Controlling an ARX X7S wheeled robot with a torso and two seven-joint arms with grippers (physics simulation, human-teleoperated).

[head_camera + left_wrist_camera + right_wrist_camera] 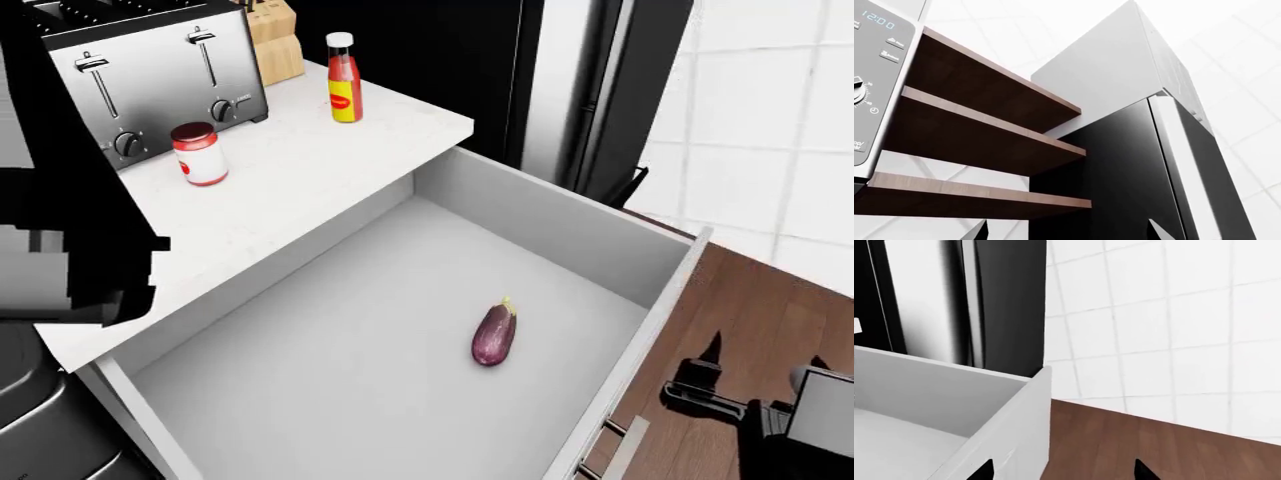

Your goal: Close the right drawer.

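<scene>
Right gripper [701, 385], farther from the head camera than the left, hovers just outside the drawer [400, 370] front panel, near its handle [627, 440], not visibly touching. Fingertips [1142, 471] stand spread in the right wrist view. Drawer is pulled fully out from under the counter [307, 170]; an eggplant [494, 335] lies inside. Closing looks not yet begun; the whole push remains. Left gripper [1067, 231] points up toward the shelves [987, 135] beside the fridge [1121, 170], its tips apart, holding nothing.

Bright kitchen corner, white tile and dark wood.

White tiled wall [1167, 325] meets brown plank floor [1154, 450]; a black fridge [1121, 175] stands beside brown wooden shelves [987, 130] and white countertop [307, 160].
</scene>
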